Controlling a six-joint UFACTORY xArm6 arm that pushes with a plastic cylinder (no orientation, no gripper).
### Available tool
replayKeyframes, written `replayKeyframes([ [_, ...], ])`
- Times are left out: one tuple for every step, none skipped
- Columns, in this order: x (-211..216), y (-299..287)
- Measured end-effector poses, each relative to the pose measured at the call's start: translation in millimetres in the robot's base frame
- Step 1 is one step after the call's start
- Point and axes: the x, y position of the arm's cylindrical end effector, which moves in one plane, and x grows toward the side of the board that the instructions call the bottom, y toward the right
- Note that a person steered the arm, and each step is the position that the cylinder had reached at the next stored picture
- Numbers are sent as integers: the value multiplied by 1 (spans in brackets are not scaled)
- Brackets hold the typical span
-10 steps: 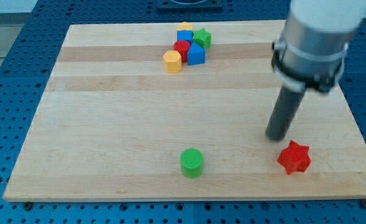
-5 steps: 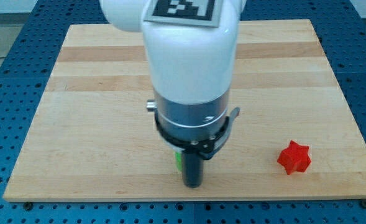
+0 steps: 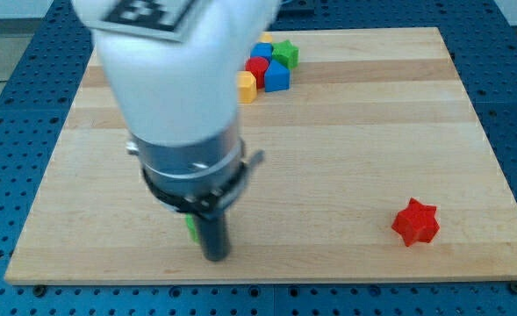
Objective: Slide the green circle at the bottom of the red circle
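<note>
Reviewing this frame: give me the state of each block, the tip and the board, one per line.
My tip: down on the board, against the green circle's right side.
Green circle: mostly hidden behind the rod.
Red star: alone, lower right.
Red circle: in the top cluster.
Board: flat.

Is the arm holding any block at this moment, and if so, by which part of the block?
Nothing is held. My tip is a bare rod, and it stands just right of the green circle, which shows only as a sliver behind it; contact cannot be told.
</note>
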Motion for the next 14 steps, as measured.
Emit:
replayKeyframes([
  [-38, -22],
  [-52, -74],
  [-54, -73],
  [-68, -31],
  [-107, -32],
  [-106, -43],
  [-114, -86],
  [-135, -79],
  [-149, -37],
  [-149, 11],
  [-142, 18],
  [-142, 35],
  [-141, 67],
  [-146, 81],
])
